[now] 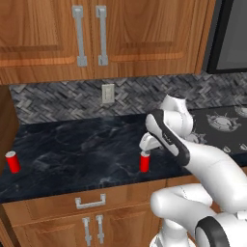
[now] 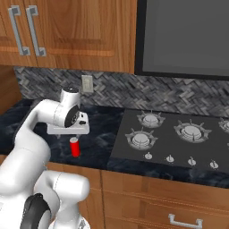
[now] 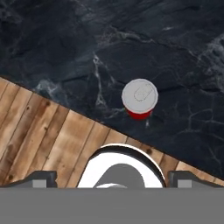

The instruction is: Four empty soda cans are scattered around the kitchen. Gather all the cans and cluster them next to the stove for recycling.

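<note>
A red soda can (image 1: 144,163) stands upright on the dark marble counter near its front edge, left of the black stove (image 1: 223,126). My gripper (image 1: 145,149) hangs higher than this can, off to one side, and is apart from it. In the hand view I look down on the can's silvery top (image 3: 139,96), and the two fingertips (image 3: 40,179) stand far apart, open and holding nothing. From the right, the same can (image 2: 74,147) sits lower than the gripper (image 2: 73,135), with the stove (image 2: 176,136) to its right. Another soda can (image 1: 13,162) stands at the counter's far left.
Wooden wall cabinets (image 1: 91,34) hang above the counter (image 1: 82,149), and a wall outlet (image 1: 108,93) is set in the tiled backsplash. A brown side panel (image 1: 6,120) closes off the counter's left end. Drawers and cabinet doors (image 1: 89,212) sit below the front edge.
</note>
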